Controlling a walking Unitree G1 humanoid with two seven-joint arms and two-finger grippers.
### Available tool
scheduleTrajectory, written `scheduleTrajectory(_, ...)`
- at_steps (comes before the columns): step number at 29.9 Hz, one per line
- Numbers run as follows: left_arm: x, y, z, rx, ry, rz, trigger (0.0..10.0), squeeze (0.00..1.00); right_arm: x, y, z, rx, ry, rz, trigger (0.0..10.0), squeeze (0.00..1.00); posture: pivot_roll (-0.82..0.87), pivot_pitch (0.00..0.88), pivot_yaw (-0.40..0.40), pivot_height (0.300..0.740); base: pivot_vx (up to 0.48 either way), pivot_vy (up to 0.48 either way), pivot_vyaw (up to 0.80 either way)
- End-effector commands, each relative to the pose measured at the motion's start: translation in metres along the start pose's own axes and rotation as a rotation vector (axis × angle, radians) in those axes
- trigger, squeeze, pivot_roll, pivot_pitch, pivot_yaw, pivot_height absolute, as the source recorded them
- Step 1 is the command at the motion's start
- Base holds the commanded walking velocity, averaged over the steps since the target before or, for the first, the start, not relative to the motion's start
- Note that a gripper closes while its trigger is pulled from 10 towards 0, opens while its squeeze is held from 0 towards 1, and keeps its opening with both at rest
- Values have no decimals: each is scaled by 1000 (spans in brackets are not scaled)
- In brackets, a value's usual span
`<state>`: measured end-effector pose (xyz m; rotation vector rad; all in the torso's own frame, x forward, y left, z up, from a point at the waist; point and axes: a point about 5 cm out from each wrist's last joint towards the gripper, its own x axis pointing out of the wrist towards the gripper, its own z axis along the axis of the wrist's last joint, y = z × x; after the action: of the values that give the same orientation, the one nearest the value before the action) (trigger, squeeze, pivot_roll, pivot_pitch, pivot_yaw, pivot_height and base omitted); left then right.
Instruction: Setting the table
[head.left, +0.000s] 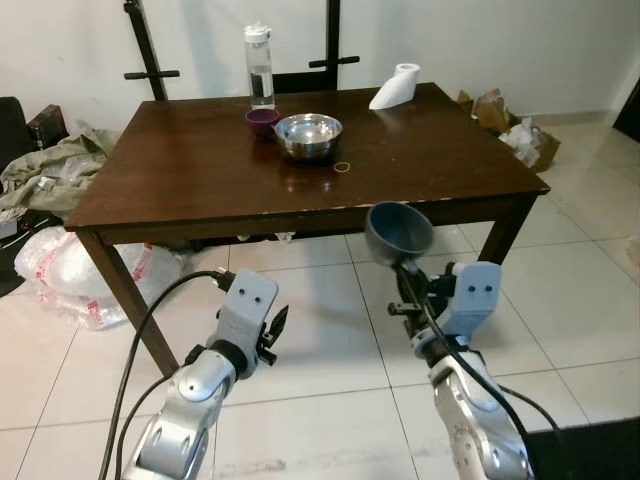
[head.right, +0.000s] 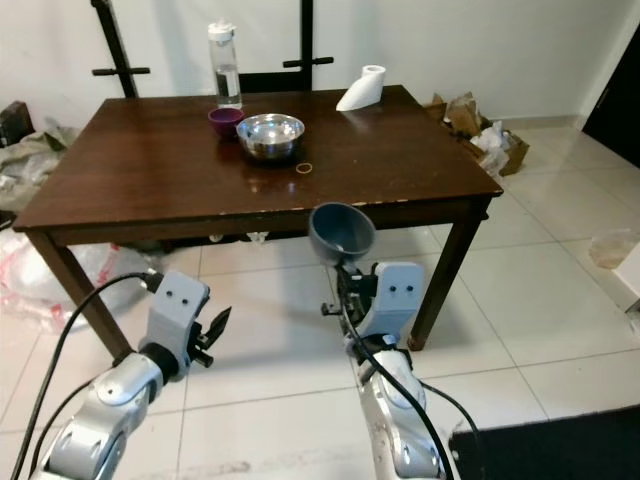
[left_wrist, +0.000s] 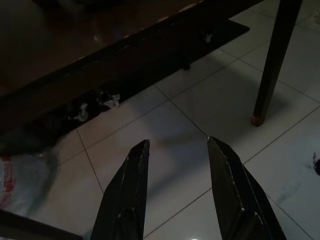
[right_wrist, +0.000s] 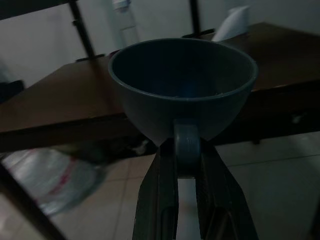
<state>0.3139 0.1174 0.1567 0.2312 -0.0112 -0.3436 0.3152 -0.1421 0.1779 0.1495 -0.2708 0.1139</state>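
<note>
— What have you got in the right gripper (head.left: 405, 268)?

— I've got a dark grey cup (head.left: 398, 233); my jaws are pinched narrow on its small handle (right_wrist: 186, 150), with the bowl of the cup sitting just above the fingertips, mouth tilted toward me; the cup hangs over the tiled floor (head.left: 330, 330), just short of the near edge of the worktop (head.left: 200, 170).

— And the left gripper (head.left: 272, 333)?

— Its jaws stand apart with nothing between them; below them is tile, ahead of them the underside of the worktop and one of its legs (left_wrist: 274, 60).

— What lies beyond the cup?

— Well past my right jaws, on the far half of the worktop: a steel bowl (head.left: 308, 135), a small purple bowl (head.left: 262, 121) touching it, a clear water bottle (head.left: 259, 66) behind that, a paper roll (head.left: 395, 87) lying further right; a small ring (head.left: 342, 167) lies just in front of the steel bowl.
</note>
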Motion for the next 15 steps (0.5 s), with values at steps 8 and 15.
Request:
scheduleTrajectory(8,1,-2,-5,-1,12,-7,10000,0,0,-15,1,-55,-15,-93,10000,0,60,70,98,740,472,0,0)
scheduleTrajectory(15,1,-2,-6,1,8,-8,10000,0,1,-17,0,-54,-18,-112,10000,0,60,68,97,740,474,0,0)
